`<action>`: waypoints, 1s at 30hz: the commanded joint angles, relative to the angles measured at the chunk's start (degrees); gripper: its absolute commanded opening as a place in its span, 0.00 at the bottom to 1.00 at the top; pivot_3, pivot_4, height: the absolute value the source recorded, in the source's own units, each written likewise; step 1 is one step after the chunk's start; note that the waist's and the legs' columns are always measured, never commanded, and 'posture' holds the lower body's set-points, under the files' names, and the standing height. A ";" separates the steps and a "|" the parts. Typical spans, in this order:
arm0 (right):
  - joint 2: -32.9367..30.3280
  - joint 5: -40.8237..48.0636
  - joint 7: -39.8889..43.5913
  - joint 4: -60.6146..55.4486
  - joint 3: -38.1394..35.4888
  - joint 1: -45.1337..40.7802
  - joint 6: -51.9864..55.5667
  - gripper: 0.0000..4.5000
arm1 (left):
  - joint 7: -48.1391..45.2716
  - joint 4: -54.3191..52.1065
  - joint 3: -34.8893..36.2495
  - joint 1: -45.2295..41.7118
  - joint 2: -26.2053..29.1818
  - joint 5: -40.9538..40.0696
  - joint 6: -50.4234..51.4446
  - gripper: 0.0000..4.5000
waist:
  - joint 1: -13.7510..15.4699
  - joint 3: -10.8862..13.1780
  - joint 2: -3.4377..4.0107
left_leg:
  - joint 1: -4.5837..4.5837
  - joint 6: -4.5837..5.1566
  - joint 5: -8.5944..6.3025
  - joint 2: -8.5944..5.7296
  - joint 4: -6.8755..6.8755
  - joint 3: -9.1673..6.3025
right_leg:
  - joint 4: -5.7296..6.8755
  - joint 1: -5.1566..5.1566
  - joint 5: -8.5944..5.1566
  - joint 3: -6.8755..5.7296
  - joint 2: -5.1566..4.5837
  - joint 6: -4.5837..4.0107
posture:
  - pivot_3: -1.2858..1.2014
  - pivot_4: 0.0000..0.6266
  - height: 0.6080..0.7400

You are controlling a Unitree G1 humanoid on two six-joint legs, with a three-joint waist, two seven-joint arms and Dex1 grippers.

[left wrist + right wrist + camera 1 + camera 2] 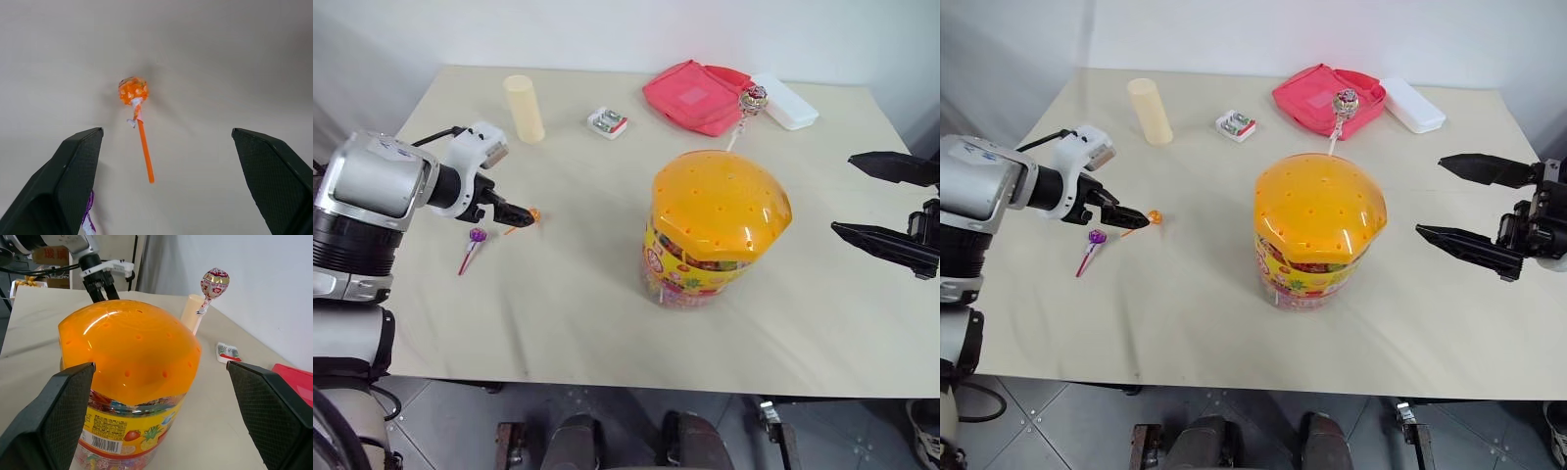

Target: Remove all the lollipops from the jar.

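Observation:
The jar [715, 230], a clear tub with a domed orange lid and a yellow candy label, stands mid-table. A pink-white lollipop [1344, 101] rises on its white stick from the far side of the lid. An orange lollipop [133, 91] lies flat on the table, and a purple one [477, 235] lies just left of it. My left gripper [166, 131] hovers open above the orange lollipop, touching nothing. To the right of the jar my right gripper [1430, 196] is open, level and apart from it, its fingers [54, 411] framing the jar in the right wrist view.
Along the far side of the table [587, 313] are a slim pale-yellow cylinder [525, 108], a small white box [607, 122], a red pouch [695, 95] and a white case [785, 103]. The table's front edge runs close below the jar.

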 commanded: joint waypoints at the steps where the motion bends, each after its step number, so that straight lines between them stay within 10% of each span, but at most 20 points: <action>1: -0.79 0.39 -0.32 -0.79 -2.75 0.41 -0.35 1.00 | -0.95 -2.43 4.20 -2.56 0.28 -2.29 -3.59 0.99 | -0.01 0.00 0.00 | 0.00 0.00 0.00 0.00 0.00 0.00 | 0.00 0.00 0.00 0.00 0.00 0.00 | 0.52 0.24 1.00; 11: 0.44 1.35 -2.29 -3.77 -6.44 4.16 -0.42 1.00 | -5.71 3.64 20.83 -4.21 -19.03 -14.36 -38.20 0.99 | 0.43 0.00 0.00 | -0.05 0.01 0.00 -0.02 0.08 -0.03 | 0.02 0.01 0.00 -0.05 -0.06 0.00 | 0.52 0.24 1.00; 30: 4.95 11.33 -9.08 -12.54 -22.66 16.78 5.67 1.00 | -20.38 38.69 15.20 -21.59 -37.69 -10.22 -56.11 0.99 | 1.32 0.00 0.00 | -0.05 0.04 -0.02 -0.09 0.03 0.05 | -0.01 0.02 0.02 -0.08 -0.06 0.03 | 0.52 0.24 1.00</action>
